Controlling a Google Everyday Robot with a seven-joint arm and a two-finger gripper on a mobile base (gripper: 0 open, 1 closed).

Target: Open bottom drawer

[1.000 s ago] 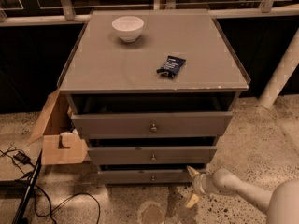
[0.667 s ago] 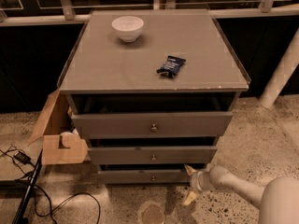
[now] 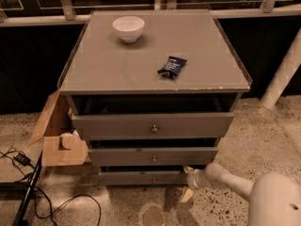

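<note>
The bottom drawer [image 3: 136, 177] is the lowest, slimmest grey front of the cabinet, with a small round knob [image 3: 154, 179] at its centre. It stands slightly out from the cabinet body. My gripper [image 3: 187, 183] is low near the floor at the right end of this drawer front, to the right of the knob. Its fingers are spread, one pale finger [image 3: 186, 195] below and the other up by the drawer's top right corner. It holds nothing. My white arm [image 3: 235, 185] comes in from the lower right.
The middle drawer [image 3: 117, 156] and the top drawer [image 3: 117, 125] also stand slightly out. A white bowl [image 3: 128, 28] and a dark packet [image 3: 171, 66] lie on the cabinet top. An open cardboard box [image 3: 59, 140] and cables [image 3: 28, 192] are at the left, a white post [image 3: 282, 74] at the right.
My gripper has shifted a little to the left, closer to the right end of the bottom drawer front. The drawers have not moved.
</note>
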